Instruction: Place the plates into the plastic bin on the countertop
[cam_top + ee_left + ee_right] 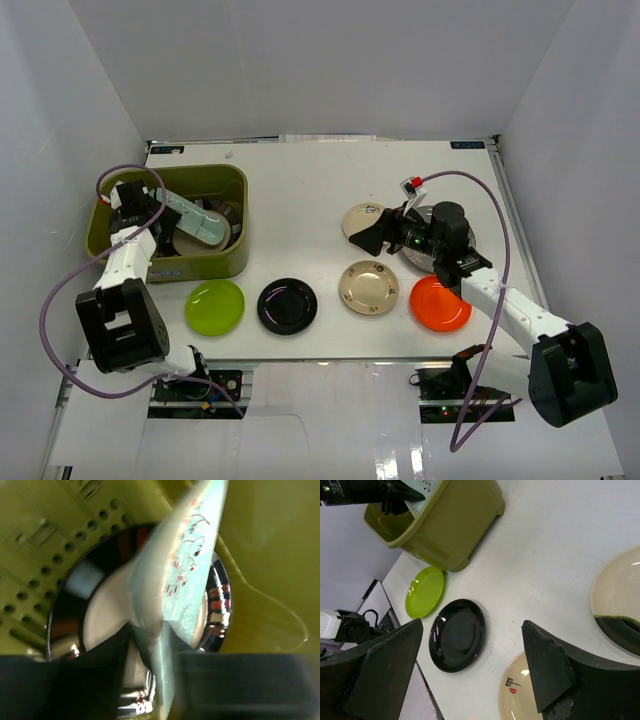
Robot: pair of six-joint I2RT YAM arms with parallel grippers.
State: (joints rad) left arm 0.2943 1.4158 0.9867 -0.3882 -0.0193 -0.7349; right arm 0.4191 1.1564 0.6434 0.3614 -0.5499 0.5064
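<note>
**Ana:** What is the overhead view showing, and what could go wrong?

**Ben:** The olive-green rectangular plastic bin (205,262) is sitting at nine o'clock on the flat white countertop (300,195). The left gripper (155,205) is reaching inside, releasing the pale teal rectangular tray (195,222) at a slant over a dark glossy round plate (230,228). I judge that letting go at this tilt risks the tray clattering onto that plate or lodging against the wall. At three o'clock the right gripper (385,232) is hovering beside a large grey plate (418,260), mostly hidden under the arm. A plain cream plate (355,215) is lying close by. Along six o'clock, outside the bin, are a lime green plate (214,306), a black plate (287,306), a cream patterned plate (369,288) and an orange plate (440,303).

**Ana:** And the left wrist view?

**Ben:** The tray is standing on edge between the dark fingers, the jaws opening around it. Blur is hiding whether it is touching the plate behind.

**Ana:** The right wrist view?

**Ben:** The fingers are standing wide with nothing between them. A cream-and-dark plate is being cut off at three o'clock, so I cannot tell which plate it is. A misaligned descent could be shoving a plate instead of gripping it.
</note>
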